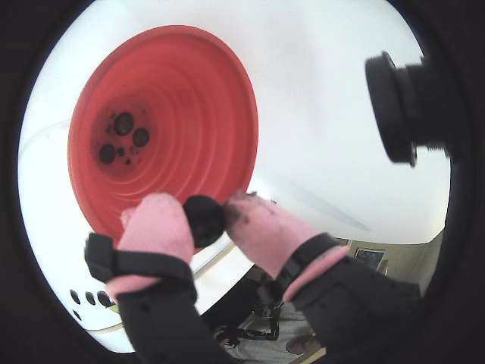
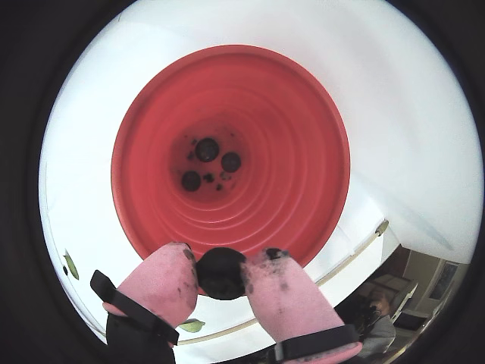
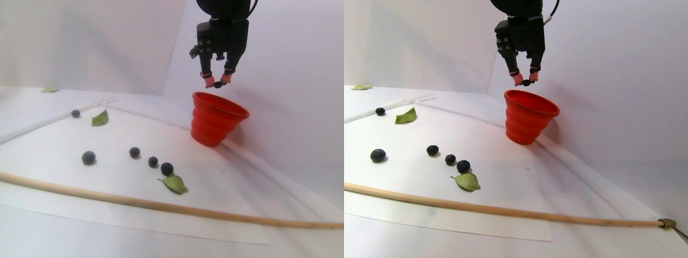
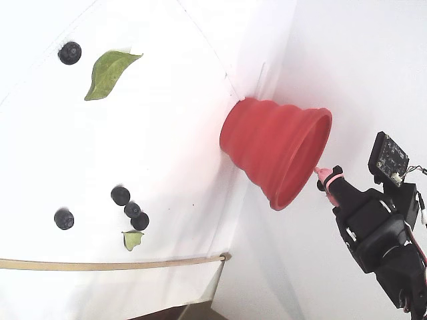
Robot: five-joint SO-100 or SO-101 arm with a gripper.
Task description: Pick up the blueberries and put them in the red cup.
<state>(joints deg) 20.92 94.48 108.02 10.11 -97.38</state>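
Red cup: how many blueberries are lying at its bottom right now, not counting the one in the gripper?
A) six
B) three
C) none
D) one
B: in both wrist views three round dark blueberries lie on the floor of the red cup, with only small dark specks beside them, while the gripper holds a further berry above the cup's near rim.

In both wrist views the gripper point(image 2: 221, 274) holds a berry point(image 2: 220, 274) above the near rim of the cup point(image 2: 303, 163), with three berries point(image 2: 207, 149) lying in its bottom. In the stereo pair view, five berries point(image 3: 134, 152) lie on the sheet point(image 3: 64, 183) left of the cup, a leaf point(image 3: 174, 184) beside the rightmost, and a stick point(image 3: 134, 203) in front.
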